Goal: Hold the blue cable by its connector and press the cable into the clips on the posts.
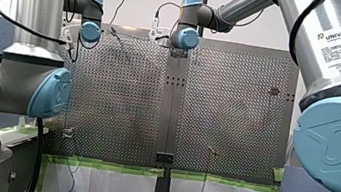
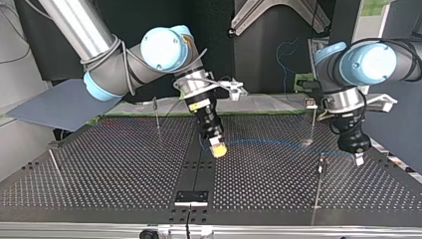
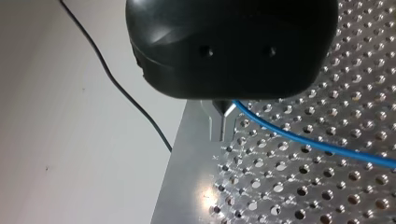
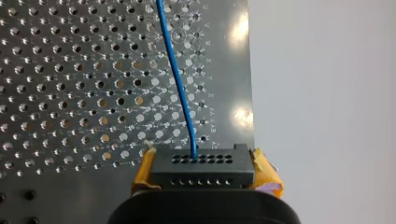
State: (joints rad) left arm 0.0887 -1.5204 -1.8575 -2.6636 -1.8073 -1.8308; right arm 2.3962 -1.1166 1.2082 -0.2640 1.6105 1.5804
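Rising from the perforated table, thin posts stand near the blue cable.

Glare spots mark the perforated table in the wrist views, while the top view is dim.

from here I read the table as bare perforated sheet metal, semi-gloss, with hot glare spots. blue cable: smooth plastic jacket, slight shine. connector: matt black moulded plastic. pads on my right gripper: yellow, rubbery-looking, edges rough. my left gripper: smooth black plastic shell, soft sheen; fingers bare metal. posts: thin dull metal rods. arm tubes: brushed silver metal; joint caps: glossy blue plastic. green tape at the table edge: matt
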